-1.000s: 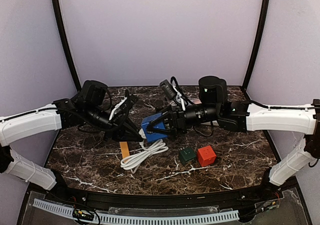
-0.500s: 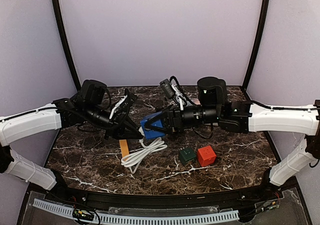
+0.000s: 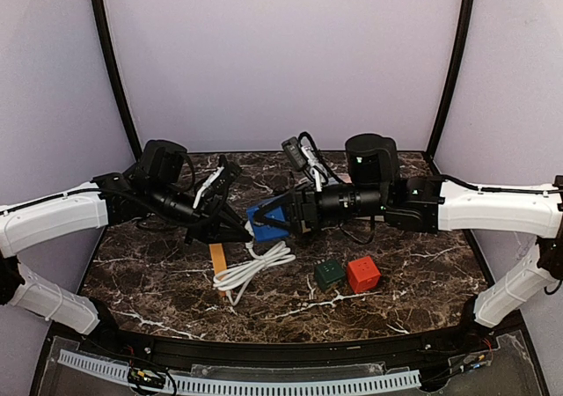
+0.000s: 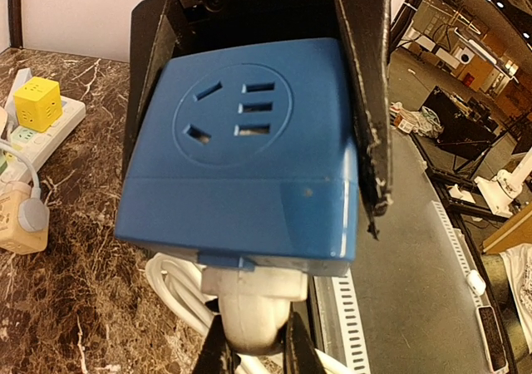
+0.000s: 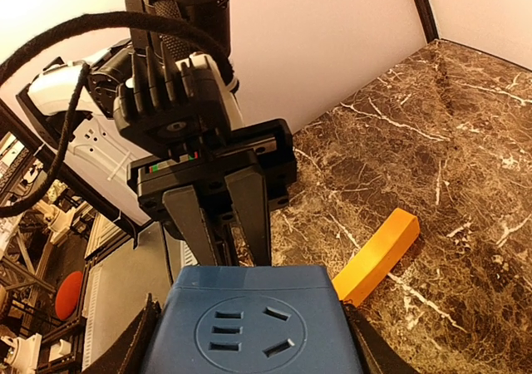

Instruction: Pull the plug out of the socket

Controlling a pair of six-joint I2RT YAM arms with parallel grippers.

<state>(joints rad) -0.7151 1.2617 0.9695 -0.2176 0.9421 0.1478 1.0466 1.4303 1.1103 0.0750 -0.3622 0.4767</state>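
A blue cube socket (image 3: 266,222) is held above the table between the two arms. My right gripper (image 3: 280,221) is shut on the blue socket (image 5: 259,334), its fingers on the cube's two sides (image 4: 370,116). A white plug (image 4: 253,307) sits in the socket's underside (image 4: 241,170), its white cable (image 3: 252,269) coiled on the table below. My left gripper (image 4: 253,349) is shut on the white plug, fingers pinching its body. In the top view the left gripper (image 3: 244,231) meets the socket from the left.
An orange block (image 3: 218,261) lies on the dark marble table (image 3: 422,264), also in the right wrist view (image 5: 376,254). A green cube (image 3: 329,274) and a red cube (image 3: 362,274) sit at front right. A white power strip with a yellow cube (image 4: 37,104) lies at the back right.
Both grippers have lifted the socket and plug slightly and shifted a little left. The plug stays seated in the socket and the cable has been drawn along a little.
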